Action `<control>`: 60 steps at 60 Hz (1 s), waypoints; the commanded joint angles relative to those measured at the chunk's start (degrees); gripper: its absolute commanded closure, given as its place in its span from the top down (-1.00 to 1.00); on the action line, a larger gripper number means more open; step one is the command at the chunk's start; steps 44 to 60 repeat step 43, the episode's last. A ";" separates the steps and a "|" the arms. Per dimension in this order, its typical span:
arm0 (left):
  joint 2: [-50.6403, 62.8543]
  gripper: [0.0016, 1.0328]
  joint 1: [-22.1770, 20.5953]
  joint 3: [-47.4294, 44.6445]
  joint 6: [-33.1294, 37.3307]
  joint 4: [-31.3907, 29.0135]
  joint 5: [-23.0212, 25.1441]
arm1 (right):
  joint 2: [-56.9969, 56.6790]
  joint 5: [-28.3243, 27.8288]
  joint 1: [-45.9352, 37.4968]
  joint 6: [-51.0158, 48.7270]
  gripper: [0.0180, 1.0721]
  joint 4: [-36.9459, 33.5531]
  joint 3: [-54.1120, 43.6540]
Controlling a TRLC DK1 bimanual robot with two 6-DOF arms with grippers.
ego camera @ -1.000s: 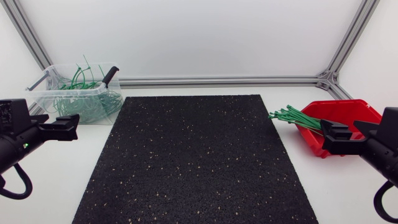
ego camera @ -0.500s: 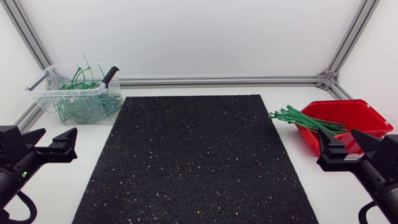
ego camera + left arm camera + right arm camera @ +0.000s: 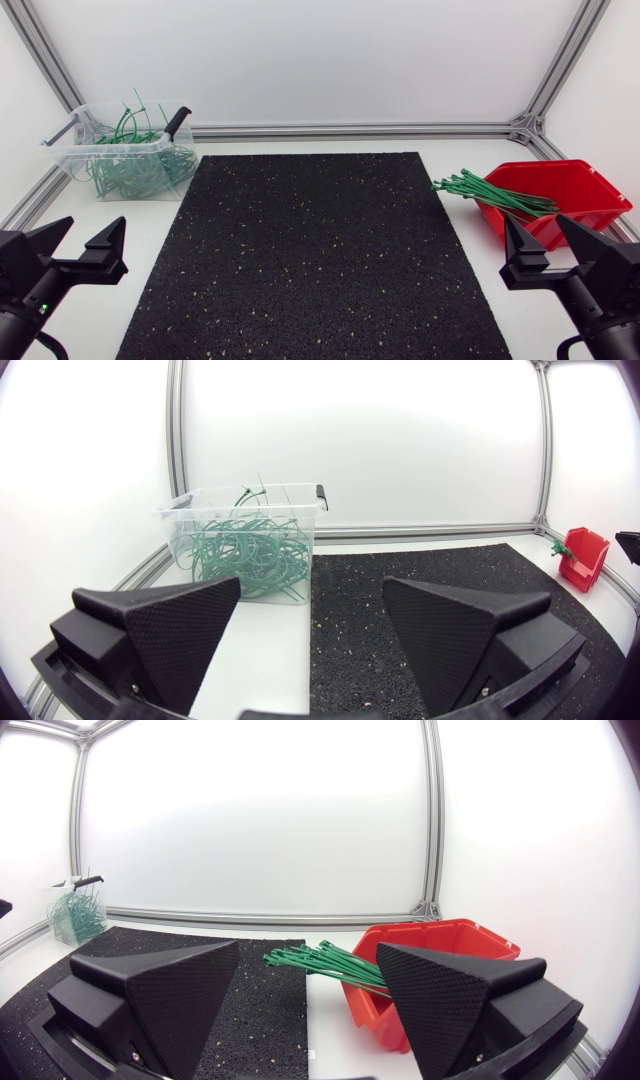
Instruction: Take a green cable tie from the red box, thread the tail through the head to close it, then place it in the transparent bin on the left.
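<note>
Pulled back toward 6 o'clock, the left end effector (image 3: 88, 236) and right end effector (image 3: 537, 236) both stand spread. At 3 o'clock, green cable ties (image 3: 485, 192) poke from the red box (image 3: 588, 182); the transparent bin (image 3: 70, 152) sits at 10 o'clock.

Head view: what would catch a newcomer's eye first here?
The red box at the table's right stands out most, with a bundle of green cable ties sticking out over its edge toward the black mat. At the far left, the transparent bin holds a tangle of looped ties. The left gripper and right gripper sit open and empty at the near corners.
</note>
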 commanded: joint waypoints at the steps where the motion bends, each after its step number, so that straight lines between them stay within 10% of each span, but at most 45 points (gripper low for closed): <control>1: -2.57 0.92 -1.00 -2.26 -0.84 -0.42 -0.79 | -0.32 -0.19 0.40 -0.14 0.90 0.91 -1.28; 60: -15.05 0.92 -5.02 -7.75 -1.50 -2.90 -3.92 | -0.32 -0.19 0.40 -0.14 0.90 0.91 -1.28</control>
